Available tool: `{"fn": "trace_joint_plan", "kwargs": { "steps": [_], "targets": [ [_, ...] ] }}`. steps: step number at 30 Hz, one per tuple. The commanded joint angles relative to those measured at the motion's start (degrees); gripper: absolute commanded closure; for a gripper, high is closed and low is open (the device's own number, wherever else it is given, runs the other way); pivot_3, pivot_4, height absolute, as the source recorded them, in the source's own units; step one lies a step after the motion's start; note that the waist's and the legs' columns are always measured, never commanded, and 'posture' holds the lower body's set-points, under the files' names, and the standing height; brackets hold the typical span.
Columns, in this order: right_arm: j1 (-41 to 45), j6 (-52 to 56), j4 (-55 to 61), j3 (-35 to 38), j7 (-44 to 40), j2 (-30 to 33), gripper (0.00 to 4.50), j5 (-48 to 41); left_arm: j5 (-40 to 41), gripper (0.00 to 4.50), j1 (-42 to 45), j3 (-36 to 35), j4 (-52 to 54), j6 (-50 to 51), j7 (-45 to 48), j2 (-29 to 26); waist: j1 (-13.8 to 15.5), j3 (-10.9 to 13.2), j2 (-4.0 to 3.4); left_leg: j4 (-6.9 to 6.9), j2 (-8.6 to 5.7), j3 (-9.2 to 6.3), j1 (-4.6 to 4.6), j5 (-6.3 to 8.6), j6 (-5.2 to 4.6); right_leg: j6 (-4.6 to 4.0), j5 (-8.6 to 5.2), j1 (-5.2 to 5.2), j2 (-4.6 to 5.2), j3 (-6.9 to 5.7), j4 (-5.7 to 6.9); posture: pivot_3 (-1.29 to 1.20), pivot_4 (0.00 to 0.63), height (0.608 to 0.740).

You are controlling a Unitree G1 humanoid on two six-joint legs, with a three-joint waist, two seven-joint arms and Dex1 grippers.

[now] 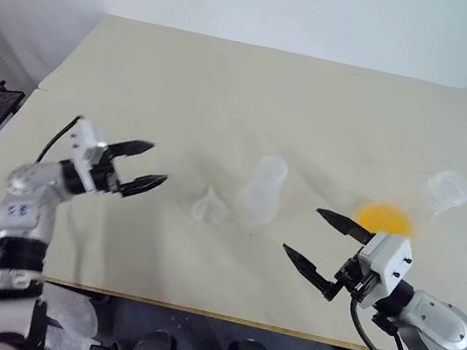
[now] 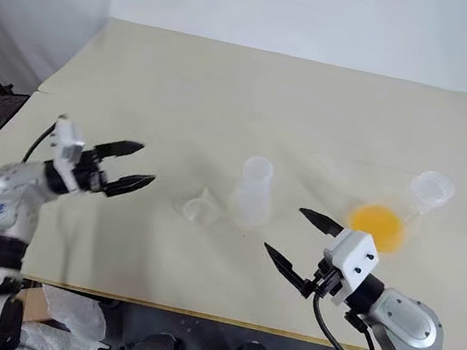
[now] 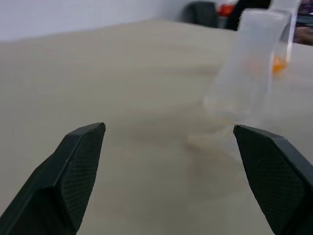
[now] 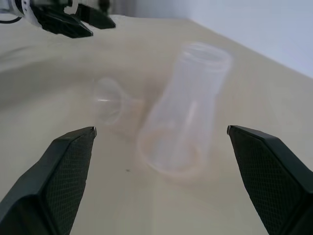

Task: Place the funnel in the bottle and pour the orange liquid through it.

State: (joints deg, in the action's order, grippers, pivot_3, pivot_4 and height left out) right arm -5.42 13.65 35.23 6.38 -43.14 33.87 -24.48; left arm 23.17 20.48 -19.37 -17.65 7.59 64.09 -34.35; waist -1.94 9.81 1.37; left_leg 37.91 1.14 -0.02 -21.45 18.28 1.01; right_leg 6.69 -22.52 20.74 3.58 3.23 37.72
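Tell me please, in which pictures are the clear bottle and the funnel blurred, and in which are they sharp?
Left wrist view: the bottle is soft and smeared, and the table is hazy too. Right wrist view: the bottle and the funnel lying beside it are fairly crisp. Left eye view: both are pale and faint against the table, while the orange liquid stands out clearly.

- no readable text, labels, brands or numbers anywhere
- small dark marks on left arm (image 1: 22,211) casing, too blurry to read
- bottle (image 4: 183,115), funnel (image 4: 108,100): unmarked
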Motion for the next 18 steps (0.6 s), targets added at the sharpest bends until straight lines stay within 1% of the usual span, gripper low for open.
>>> {"fn": "trace_joint_plan", "kwargs": {
  "steps": [1,3,5,7,10,12,15,16,18],
  "targets": [
    [2.9,1.8,0.1,-1.7,-1.7,1.3,0.0,-2.2,1.7,0.04,-10.7,-7.4,5.2,0.7,-2.8,-3.8,0.1,0.0,0.0,-0.02,-0.01,-0.08,0.01,0.03,-0.04,-0.01,0.0,-0.01,0.05,-0.04,-0.02,0.0,0.15,0.74],
    [4.0,1.8,-0.3,-2.5,-2.0,1.2,0.0,-1.9,2.4,0.04,-18.6,-11.3,6.5,1.2,-3.3,-5.3,0.1,0.0,-0.02,-0.06,0.0,-0.13,0.01,0.07,-0.09,-0.03,-0.01,-0.03,0.08,-0.08,-0.09,0.0,0.15,0.74],
    [4.1,1.3,-0.8,-2.7,-2.3,1.1,0.0,-1.4,3.2,0.04,-23.0,-13.0,7.9,1.3,-3.4,-5.8,0.3,0.0,-0.03,-0.17,-0.01,-0.14,0.04,0.1,-0.11,-0.06,-0.03,-0.05,0.17,-0.11,-0.17,0.0,0.15,0.74],
    [3.7,0.5,-1.5,-2.6,-2.7,1.2,0.0,-1.0,4.4,0.04,-25.3,-13.0,10.3,2.3,-3.4,-5.7,0.7,0.0,-0.03,-0.34,-0.1,-0.28,0.04,0.1,-0.12,-0.08,-0.03,-0.11,0.29,-0.26,-0.31,0.0,0.15,0.74],
    [3.0,-0.5,-3.0,-1.6,-2.9,1.2,0.0,-0.8,5.5,0.04,-22.3,-7.0,17.2,6.1,-6.1,-2.8,1.9,0.0,-0.07,-0.53,-0.38,-0.58,0.03,-0.01,-0.15,-0.12,-0.05,-0.23,0.68,-0.66,-0.44,0.0,0.15,0.74],
    [2.8,-1.2,-3.6,-1.4,-2.7,1.2,0.0,-0.4,5.8,0.04,-20.4,-2.9,20.4,8.0,-6.9,-1.1,2.1,0.0,-0.1,-0.58,-0.52,-0.75,0.03,-0.09,-0.18,-0.12,-0.05,-0.44,0.84,-0.9,-0.7,0.0,0.15,0.74],
    [2.3,-1.5,-3.6,-1.0,-2.0,1.0,0.0,-0.1,5.9,0.04,-17.7,2.1,23.3,10.3,-7.3,0.3,1.4,0.0,-0.1,-0.67,-0.54,-0.74,0.01,-0.1,-0.16,-0.11,-0.04,-0.43,0.87,-1.07,-0.79,0.0,0.15,0.74],
    [2.0,-1.5,-3.3,-0.7,-1.6,0.9,0.0,0.0,5.9,0.04,-16.7,4.0,23.9,11.2,-7.2,0.7,1.0,0.0,-0.11,-0.71,-0.52,-0.7,0.0,-0.2,0.05,-0.1,-0.04,-0.34,0.83,-1.16,-0.72,0.0,0.15,0.74],
    [1.3,-1.5,-2.8,-0.3,-0.9,0.6,0.0,0.3,4.8,0.04,-14.8,7.1,23.7,11.3,-7.1,1.3,0.4,0.0,-0.14,-0.77,-0.47,-0.7,-0.03,-0.27,0.16,-0.1,-0.04,-0.28,0.74,-1.25,-0.68,0.0,0.15,0.74]
  ]
}}
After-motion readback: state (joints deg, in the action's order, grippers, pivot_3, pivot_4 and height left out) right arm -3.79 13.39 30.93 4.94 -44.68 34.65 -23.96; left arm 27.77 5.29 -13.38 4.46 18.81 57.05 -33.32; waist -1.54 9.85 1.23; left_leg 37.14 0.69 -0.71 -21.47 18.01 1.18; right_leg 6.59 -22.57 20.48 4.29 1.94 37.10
